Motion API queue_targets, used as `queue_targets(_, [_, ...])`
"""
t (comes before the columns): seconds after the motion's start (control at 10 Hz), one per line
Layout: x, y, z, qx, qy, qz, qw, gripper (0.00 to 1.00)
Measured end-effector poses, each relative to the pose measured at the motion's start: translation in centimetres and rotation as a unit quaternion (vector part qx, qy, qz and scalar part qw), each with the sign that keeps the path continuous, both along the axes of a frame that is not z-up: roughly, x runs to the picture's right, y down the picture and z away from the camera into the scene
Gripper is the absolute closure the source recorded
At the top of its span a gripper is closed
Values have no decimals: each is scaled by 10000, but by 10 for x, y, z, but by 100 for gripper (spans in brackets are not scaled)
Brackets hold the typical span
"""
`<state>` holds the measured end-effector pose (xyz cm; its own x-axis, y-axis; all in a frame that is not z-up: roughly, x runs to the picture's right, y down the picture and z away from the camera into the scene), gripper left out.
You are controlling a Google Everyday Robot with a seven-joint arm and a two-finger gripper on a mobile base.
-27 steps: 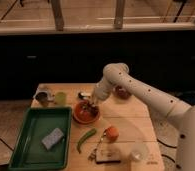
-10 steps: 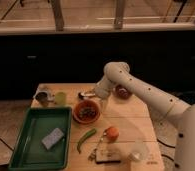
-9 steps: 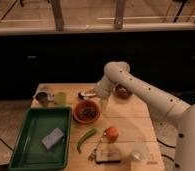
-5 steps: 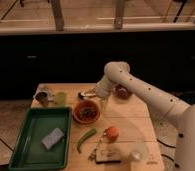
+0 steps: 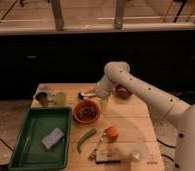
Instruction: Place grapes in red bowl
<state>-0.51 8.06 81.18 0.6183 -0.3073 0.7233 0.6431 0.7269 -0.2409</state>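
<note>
Red bowl [image 5: 86, 111] holds grapes [image 5: 88, 113]; hand [image 5: 103, 103] beside it, grip unclear.

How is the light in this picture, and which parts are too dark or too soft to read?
Camera view: dim, warm light falls on the table; the background under the window is nearly black. The gripper hangs just right of the red bowl. The grapes inside are only a dark, soft patch. The green tray reads clearly.
</note>
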Motion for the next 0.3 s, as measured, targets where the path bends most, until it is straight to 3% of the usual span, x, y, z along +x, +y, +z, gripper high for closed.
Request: queue_targets(0.3, [0,1,1,-7,0,5,10000,20])
